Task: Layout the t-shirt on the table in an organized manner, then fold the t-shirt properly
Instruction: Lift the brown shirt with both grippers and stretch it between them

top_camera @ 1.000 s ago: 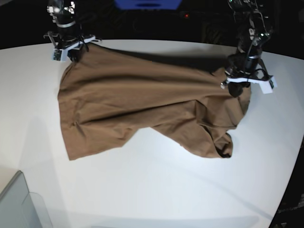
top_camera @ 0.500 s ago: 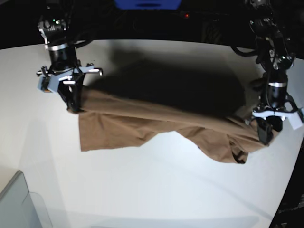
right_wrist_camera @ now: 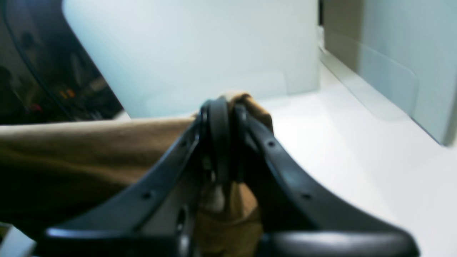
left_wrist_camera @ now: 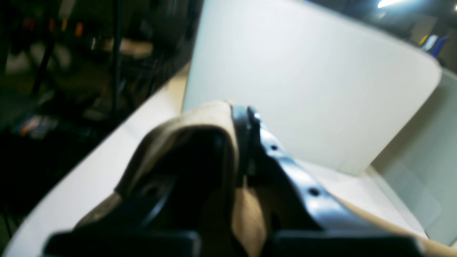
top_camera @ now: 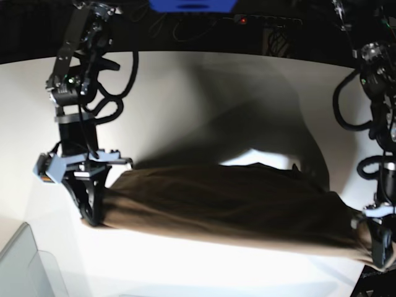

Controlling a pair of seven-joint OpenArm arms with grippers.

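Since a second ago I have pulled both arms toward the near edge of the table [top_camera: 204, 80]. The shirt [top_camera: 235, 207] lay spread and rumpled across the middle then; now it hangs stretched between my two grippers as a long brown band low in the base view, its shadow wide on the white top behind it.

My right gripper [top_camera: 91, 213] is pinched on one end of the shirt, my left gripper [top_camera: 378, 252] on the other, at the picture's lower right corner. That left one is nearly cut off by the frame there, and its tips are dark against the cloth. Whether the band's lower edge touches the table I cannot tell.

The wrist views settle the grips. In the right wrist view the right gripper [right_wrist_camera: 228, 107] has its jaws pressed together with brown shirt [right_wrist_camera: 89, 150] bunched at the tips. In the left wrist view, blurred, cloth [left_wrist_camera: 200, 125] drapes over one finger of the left gripper [left_wrist_camera: 241, 114], which seems clamped on it. A grey bin [top_camera: 25, 266] shows at the corner.
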